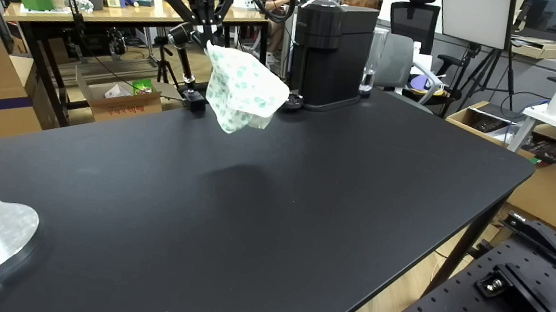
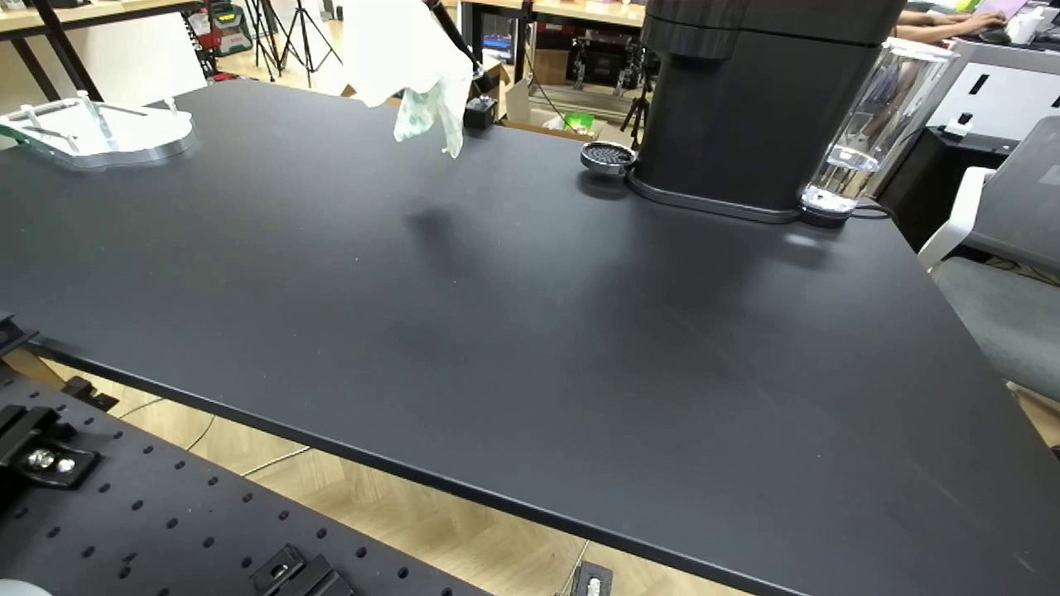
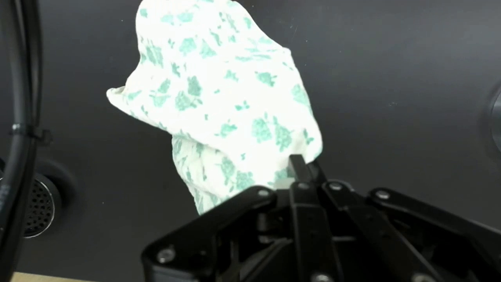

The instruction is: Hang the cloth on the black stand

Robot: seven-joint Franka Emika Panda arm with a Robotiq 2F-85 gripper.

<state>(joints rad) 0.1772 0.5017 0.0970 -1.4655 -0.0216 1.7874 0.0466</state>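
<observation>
The cloth [image 1: 246,87] is white with a green leaf-like print. It hangs crumpled in the air above the black table, and its shadow lies below it. My gripper [image 1: 208,38] is shut on one edge of it; the rest droops free. In the wrist view, the gripper [image 3: 307,162] pinches the cloth [image 3: 235,90] at its lower right corner. In an exterior view the cloth [image 2: 406,50] is at the top, and the gripper is out of view. A black clamped post [image 1: 185,64] stands behind the gripper at the table edge; I cannot tell whether it is the stand.
A black coffee machine [image 1: 334,52] with a clear water tank [image 1: 370,56] stands near the cloth. Its round drip tray [image 2: 608,157] juts toward the cloth. A white board with pegs [image 1: 2,229] lies at the opposite end of the table [image 1: 269,228].
</observation>
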